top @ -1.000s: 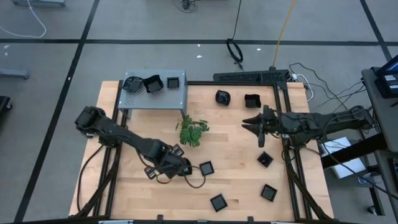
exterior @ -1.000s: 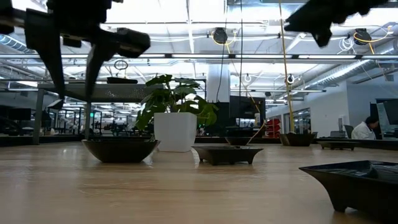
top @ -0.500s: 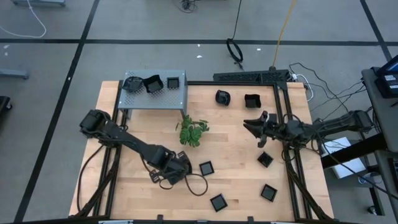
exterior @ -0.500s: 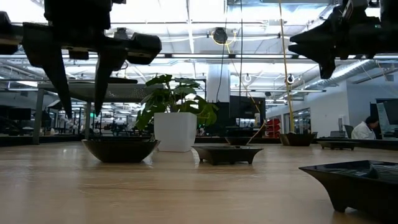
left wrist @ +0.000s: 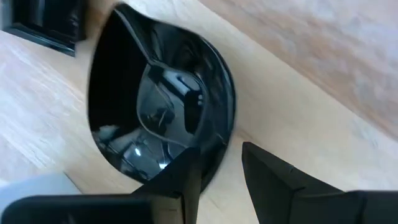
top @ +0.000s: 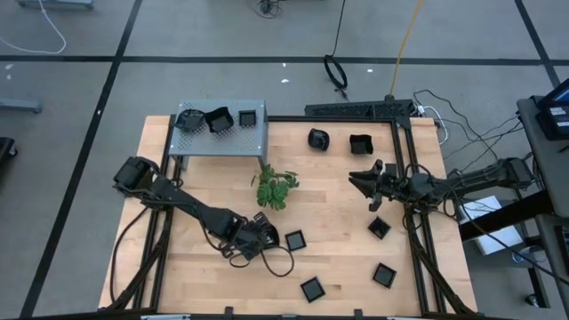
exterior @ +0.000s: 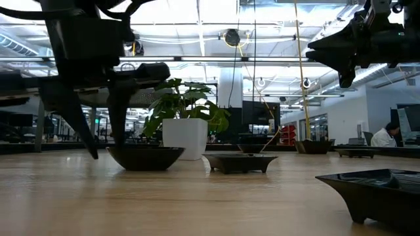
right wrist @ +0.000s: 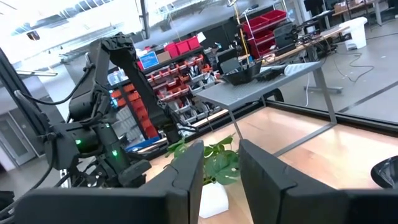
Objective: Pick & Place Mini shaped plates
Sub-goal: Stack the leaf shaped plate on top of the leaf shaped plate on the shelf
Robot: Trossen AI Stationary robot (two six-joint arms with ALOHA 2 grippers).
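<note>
A rounded black dish [left wrist: 158, 106] lies flat on the table, left of centre near the front, and shows in the low view as dish [exterior: 146, 157]. My left gripper [left wrist: 217, 165] stands open astride its rim, pointing steeply down; from above it shows as gripper [top: 253, 233]. My right gripper [top: 360, 178] hovers high over the table's right half. It is open and holds nothing, pointing level toward the left, and shows as gripper [right wrist: 221, 171] in the right wrist view. Square black dishes [top: 295, 239], [top: 312, 288] lie near the left gripper. My left gripper comes at the rounded dish from above, slanting. One finger [left wrist: 186, 180] reaches inside, just within the rim [left wrist: 214, 149], and the other [left wrist: 273, 180] stands outside over the bare wood. The inner fingertip seems to rest on the dish's inner wall. The dish sits flat on the table.
More square dishes [top: 379, 228], [top: 383, 274] lie at the right, and two dishes [top: 318, 139], [top: 360, 142] at the far edge. A grey perforated stand on legs at the far left carries three dishes. A green plant in a white pot stands mid-table.
My left gripper has sunk onto the rounded dish and tipped more steeply down. The dish has slid a little toward the table's right edge. My right gripper has come down and its fingers have swung up to level.
</note>
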